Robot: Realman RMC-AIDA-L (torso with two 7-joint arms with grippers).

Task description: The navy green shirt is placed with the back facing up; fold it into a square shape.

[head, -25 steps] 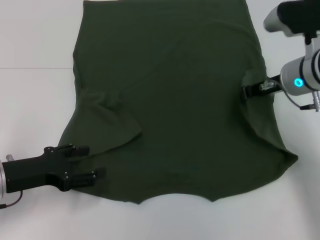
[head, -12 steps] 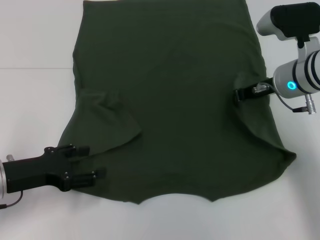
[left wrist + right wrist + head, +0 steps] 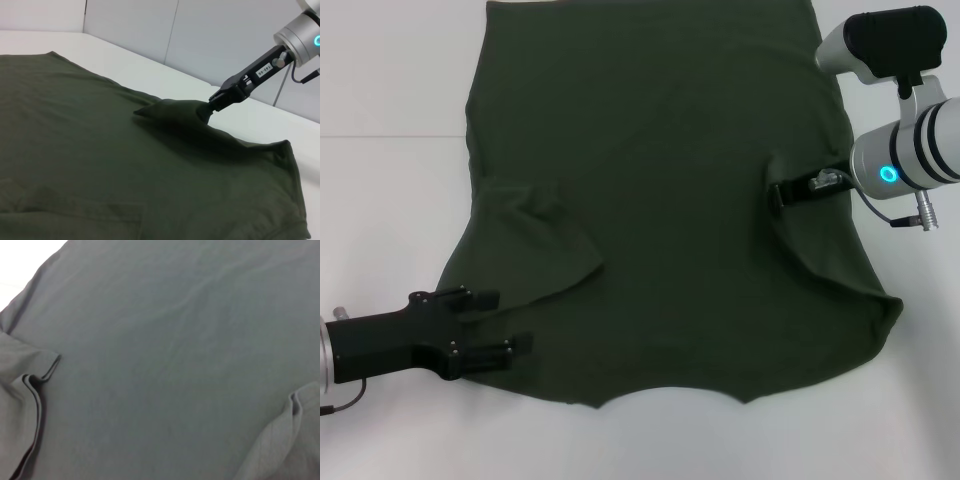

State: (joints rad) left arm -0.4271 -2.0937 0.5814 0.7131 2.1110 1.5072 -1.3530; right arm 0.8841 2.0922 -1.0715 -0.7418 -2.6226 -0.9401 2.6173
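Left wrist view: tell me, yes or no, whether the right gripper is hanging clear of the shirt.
No. The right gripper is pinching a raised fold of the shirt.

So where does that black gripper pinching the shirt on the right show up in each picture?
Head view: the right gripper is at the right, pinching a raised edge of the navy green shirt.
Left wrist view: the right gripper is at upper right, lifting a peak of cloth.
Right wrist view: not in it; only shirt fabric shows.
Shared landmark: the pinched fold.
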